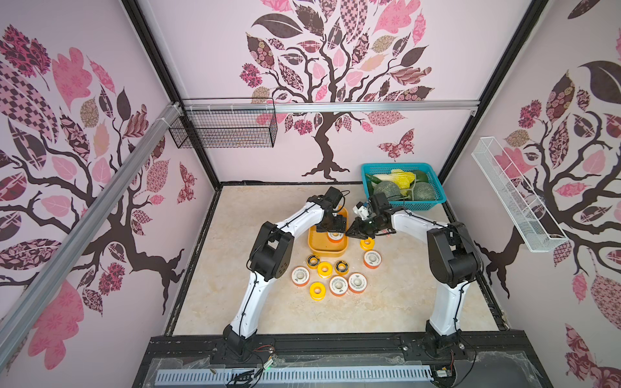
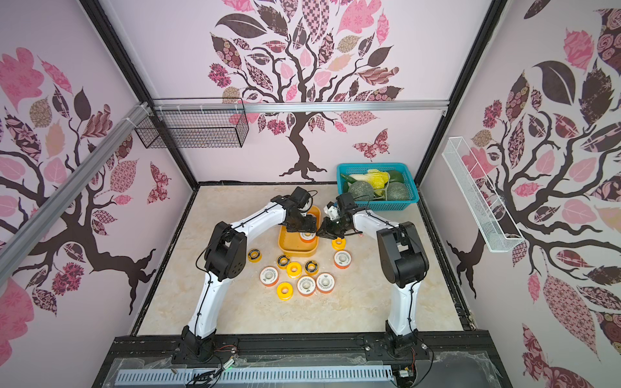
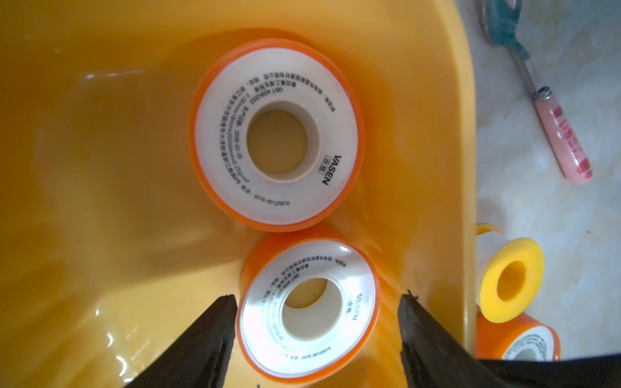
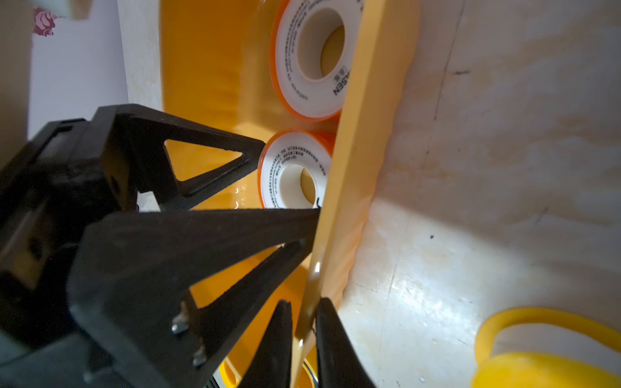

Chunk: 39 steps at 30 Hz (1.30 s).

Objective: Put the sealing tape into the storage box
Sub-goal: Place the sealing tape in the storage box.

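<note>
The yellow-orange storage box sits mid-table. Two white-faced, orange-rimmed sealing tape spools lie inside it, one flat and one tilted. My left gripper hangs over the box, open. Its fingers straddle the tilted spool, with a clear gap on one side. My right gripper is shut on the box's side wall. Several more spools lie on the table in front of the box: white-faced, all yellow and black-ringed.
A teal spoon with a pink handle lies beside the box. A teal latticed basket of vegetables stands at the back right. A black wire basket hangs on the back wall and a white mesh one on the right wall.
</note>
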Available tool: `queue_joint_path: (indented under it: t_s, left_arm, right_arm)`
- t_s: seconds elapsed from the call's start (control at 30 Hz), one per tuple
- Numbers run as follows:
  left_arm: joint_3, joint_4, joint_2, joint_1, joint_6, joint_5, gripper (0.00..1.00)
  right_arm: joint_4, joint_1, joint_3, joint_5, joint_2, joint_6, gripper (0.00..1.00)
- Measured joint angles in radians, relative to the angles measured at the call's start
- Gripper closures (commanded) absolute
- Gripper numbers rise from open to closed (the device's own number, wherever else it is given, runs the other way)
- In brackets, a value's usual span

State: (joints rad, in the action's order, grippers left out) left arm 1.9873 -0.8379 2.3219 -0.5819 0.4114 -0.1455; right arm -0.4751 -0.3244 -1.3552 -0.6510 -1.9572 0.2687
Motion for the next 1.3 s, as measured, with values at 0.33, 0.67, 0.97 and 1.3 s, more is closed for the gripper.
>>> queue_joint_path:
  t_s: [0.33,0.67,0.97,1.3]
  left_arm:
    - [-0.009,0.01,0.0,0.014,0.009,-0.009,0.2]
    - [-0.01,0.006,-0.047,0.025,0.004,0.002,0.2]
    - [-0.166,0.026,-0.262,0.041,-0.016,0.035,0.21]
    - [-0.479,0.078,-0.646,0.098,-0.057,0.098,0.21]
  right_arm:
    - [-0.004,0.0,0.0,0.0,0.0,0.0,0.73]
    - [-0.023,0.0,-0.016,0.006,0.002,-0.002,0.64]
    - [-0.093,0.001,-0.043,0.076,0.115,-0.041,0.48]
    - [-0.19,0.014,-0.031,0.194,0.267,-0.099,0.42]
